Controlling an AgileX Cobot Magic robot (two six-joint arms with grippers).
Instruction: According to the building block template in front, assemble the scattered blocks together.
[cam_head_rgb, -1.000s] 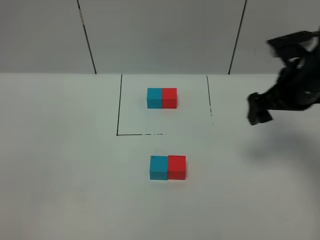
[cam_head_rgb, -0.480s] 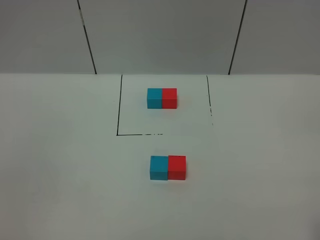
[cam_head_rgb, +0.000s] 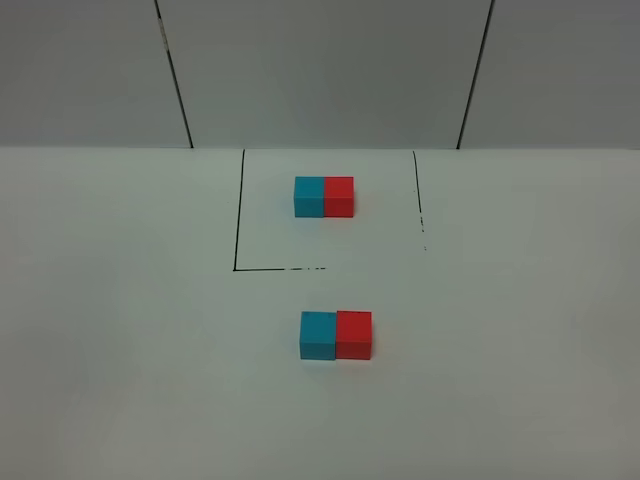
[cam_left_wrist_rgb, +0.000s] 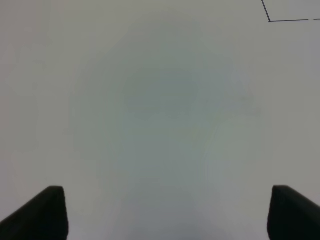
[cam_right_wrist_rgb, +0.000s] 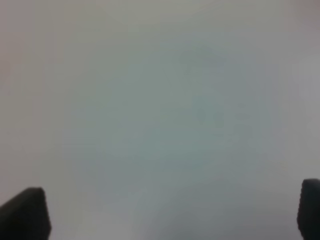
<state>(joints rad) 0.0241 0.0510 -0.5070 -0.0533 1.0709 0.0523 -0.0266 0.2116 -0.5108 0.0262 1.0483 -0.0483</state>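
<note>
We judge the build finished: the cyan block (cam_head_rgb: 317, 334) and red block (cam_head_rgb: 354, 334) sit touching, cyan on the left, near the middle of the tabletop (cam_head_rgb: 120, 330), matching the template (cam_head_rgb: 324, 196) that stands toward the far edge inside a black outline (cam_head_rgb: 238, 215). All we should do now is hold both arms clear so nothing nudges the pair. Our left tool (cam_left_wrist_rgb: 160, 212) has its jaws spread wide over bare surface, gripping nothing; our right tool (cam_right_wrist_rgb: 165, 212) is likewise spread and empty. Neither shows in the high view. The tabletop is plain matte white; behind its far edge rises a pale panelled wall (cam_head_rgb: 320, 70) with dark seams.
</note>
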